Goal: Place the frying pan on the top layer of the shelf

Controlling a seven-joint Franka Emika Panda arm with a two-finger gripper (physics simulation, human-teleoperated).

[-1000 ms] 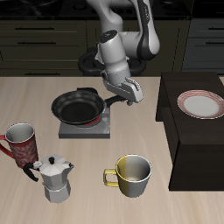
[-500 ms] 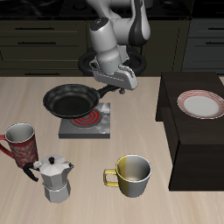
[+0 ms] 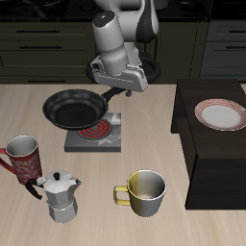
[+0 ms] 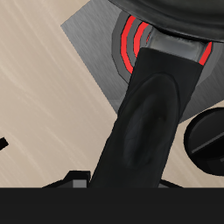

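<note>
The black frying pan (image 3: 73, 109) hangs in the air, tilted, above the grey burner plate (image 3: 93, 137). My gripper (image 3: 125, 88) is shut on the pan's long handle. In the wrist view the handle (image 4: 149, 114) fills the middle, with the burner's red coil (image 4: 131, 39) behind it. The dark shelf (image 3: 216, 154) stands at the far side of the table from the pan, and a red-rimmed plate (image 3: 221, 113) lies on its top.
A red mug (image 3: 21, 154) and a metal moka pot (image 3: 61, 196) stand near the table's front edge. A yellow-and-white mug (image 3: 144, 190) stands in front of the burner. Dark cabinets run behind the table.
The gripper has lifted the pan off the burner and carried it up and away from the shelf, uncovering the red coil. The arm has swung the same way.
</note>
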